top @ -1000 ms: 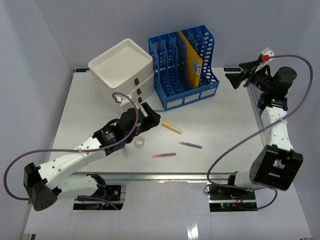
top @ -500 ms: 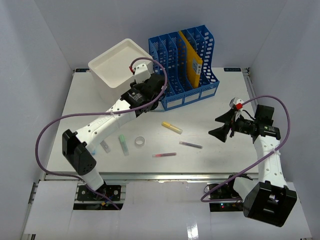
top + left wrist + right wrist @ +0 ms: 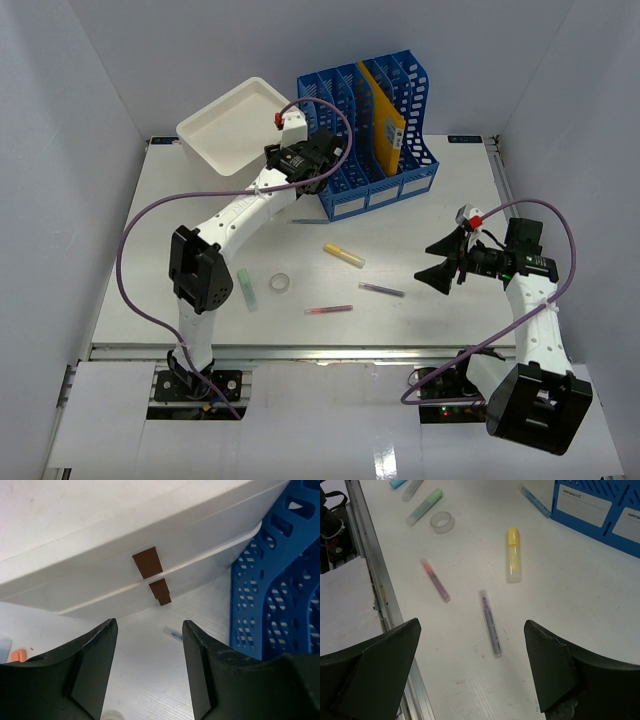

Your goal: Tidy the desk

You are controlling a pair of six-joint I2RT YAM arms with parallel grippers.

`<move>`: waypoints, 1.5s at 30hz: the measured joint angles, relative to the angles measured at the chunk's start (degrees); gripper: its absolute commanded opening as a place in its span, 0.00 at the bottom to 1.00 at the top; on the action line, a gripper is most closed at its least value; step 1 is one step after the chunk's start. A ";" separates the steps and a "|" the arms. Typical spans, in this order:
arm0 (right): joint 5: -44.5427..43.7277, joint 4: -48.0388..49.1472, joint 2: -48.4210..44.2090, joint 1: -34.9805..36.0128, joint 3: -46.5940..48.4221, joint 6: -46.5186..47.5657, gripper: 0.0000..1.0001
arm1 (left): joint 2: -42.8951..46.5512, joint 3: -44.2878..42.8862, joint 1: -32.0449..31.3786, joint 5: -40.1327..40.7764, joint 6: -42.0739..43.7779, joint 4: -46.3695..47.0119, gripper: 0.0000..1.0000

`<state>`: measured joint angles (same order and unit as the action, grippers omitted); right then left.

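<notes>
The desk (image 3: 450, 190) carries loose items: a yellow highlighter (image 3: 344, 256), a purple pen (image 3: 381, 290), a pink pen (image 3: 328, 310), a clear tape roll (image 3: 281, 284) and a green highlighter (image 3: 246, 288). My left gripper (image 3: 149, 624) is open and empty, high over the desk between the white drawer box (image 3: 150, 540) and the blue file rack (image 3: 280, 580). A blue pen (image 3: 173, 634) lies below, past its fingertips. My right gripper (image 3: 472, 626) hovers wide open above the purple pen (image 3: 490, 623), holding nothing.
The white drawer box (image 3: 240, 125) stands at the back left, its lower front hidden by my left arm. The blue file rack (image 3: 370, 130) holds a yellow folder (image 3: 385, 120). A metal rail (image 3: 320, 350) runs along the desk's front edge.
My left arm swung from near the tape roll up to the gap between box and rack, its jaws narrowing somewhat. My right arm came down from the back right to above the purple pen.
</notes>
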<state>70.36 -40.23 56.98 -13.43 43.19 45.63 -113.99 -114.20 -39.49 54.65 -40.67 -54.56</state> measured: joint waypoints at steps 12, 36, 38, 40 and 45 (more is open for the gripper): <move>-1.21 -0.04 0.14 -0.76 -0.78 0.02 0.90 | -5.05 -2.90 4.83 0.32 8.02 3.69 0.63; -1.19 -0.02 0.88 -2.85 -0.91 0.02 0.90 | -5.14 -0.10 6.06 -1.31 10.35 8.70 0.00; -1.19 0.00 0.88 -2.99 -0.91 0.02 0.90 | -4.23 1.32 6.06 -1.82 9.64 9.68 0.00; -1.19 -0.02 0.86 -3.07 -0.91 0.02 0.90 | -2.95 2.90 6.00 -2.48 9.04 10.34 0.00; -1.17 -0.02 0.86 -3.19 -0.92 0.02 0.90 | -0.17 5.86 5.70 -4.20 7.33 11.46 0.09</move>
<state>69.19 -40.25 57.84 -16.62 42.27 45.65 -114.16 -108.33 -33.79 50.45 -33.34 -43.10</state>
